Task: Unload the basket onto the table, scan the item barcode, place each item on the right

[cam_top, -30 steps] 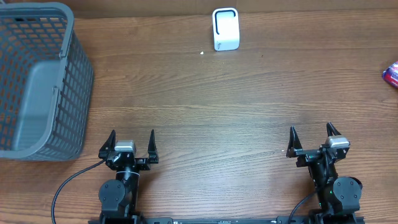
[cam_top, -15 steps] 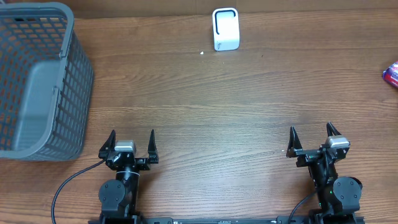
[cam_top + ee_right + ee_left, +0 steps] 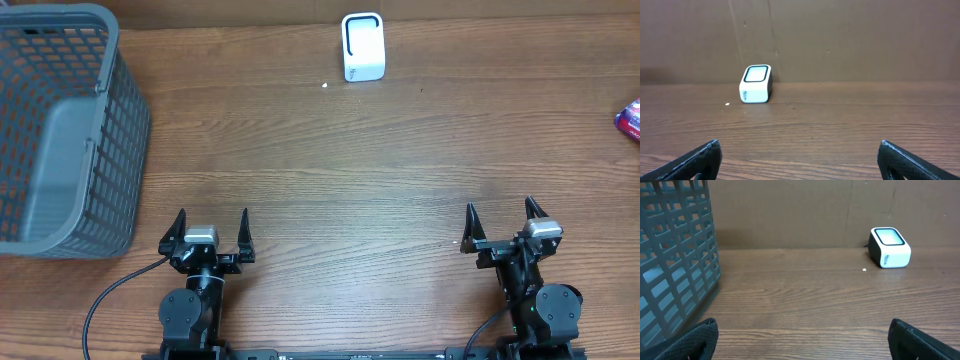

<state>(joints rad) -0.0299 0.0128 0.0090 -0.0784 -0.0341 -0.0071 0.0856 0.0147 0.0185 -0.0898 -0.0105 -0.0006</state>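
no legible text, small print on the white scanner [image 3: 889, 247] too blurred

Wooden table [image 3: 330, 170]: grey basket [image 3: 60, 130], white scanner [image 3: 362, 46], packet [image 3: 630, 121].

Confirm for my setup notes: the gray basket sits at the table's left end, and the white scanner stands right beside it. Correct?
No. The white scanner stands well apart from the gray basket, midway along the far edge of the table; the overhead view shows it. The basket's place is right.
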